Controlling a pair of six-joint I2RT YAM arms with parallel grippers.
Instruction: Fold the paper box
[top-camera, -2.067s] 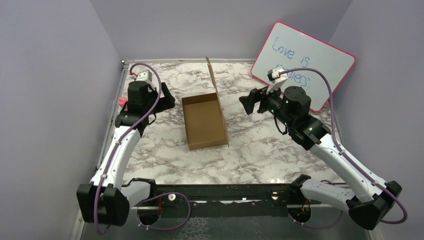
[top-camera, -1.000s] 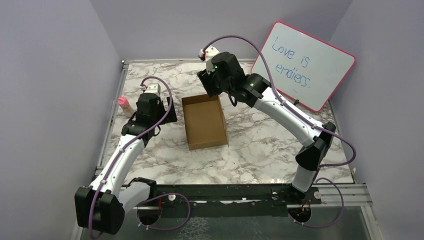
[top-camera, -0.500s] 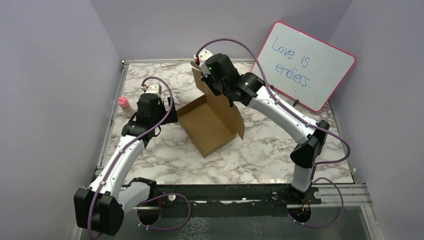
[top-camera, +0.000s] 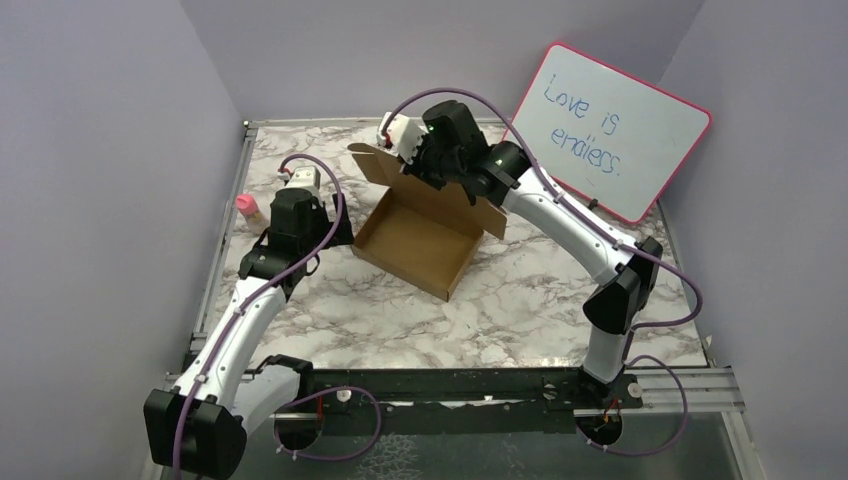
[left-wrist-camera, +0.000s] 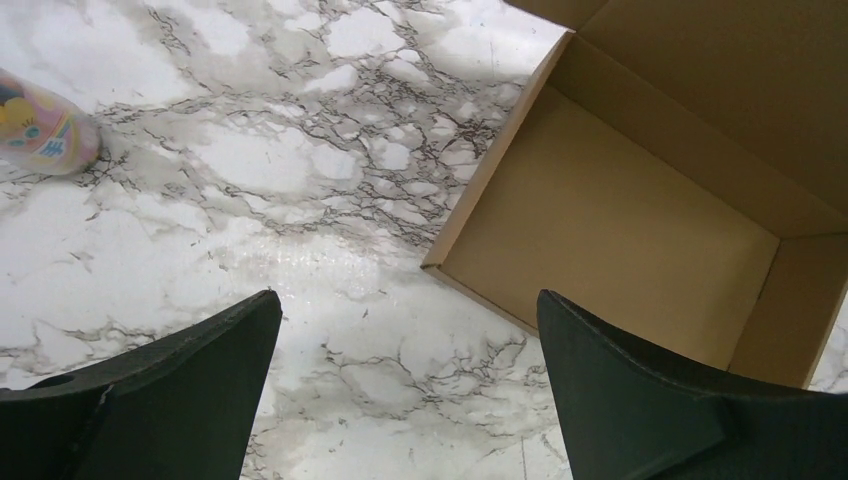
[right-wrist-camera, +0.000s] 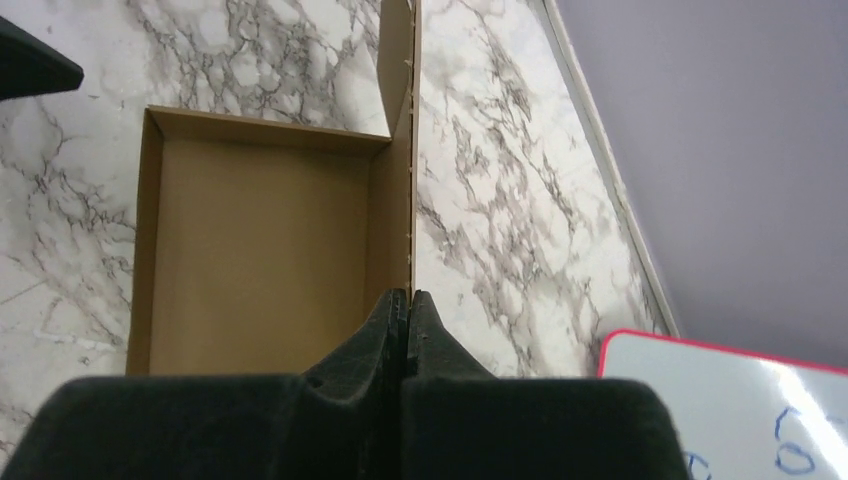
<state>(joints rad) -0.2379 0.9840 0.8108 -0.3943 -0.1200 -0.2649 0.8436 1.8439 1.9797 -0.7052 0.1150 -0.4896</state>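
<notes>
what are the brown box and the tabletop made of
Plain brown open box: looks like matte kraft cardboard, with dull, fibrous brown faces and thin cut edges. White grey-veined tabletop: marble pattern, but possibly a printed laminate or film. A soft glossy glare shows on it, so the real material stays open.

L arm: stretched fwd along left side, wrist pitched down, left gripper (left-wrist-camera: 407, 300) well above table, jaws spread wide.
R arm: elbow bent at right, forearm reaching across toward far-centre; right gripper (right-wrist-camera: 408, 298) pinched tight on paper box (right-wrist-camera: 260, 260) flap edge, fingers (right-wrist-camera: 385, 330) pressed together.
</notes>
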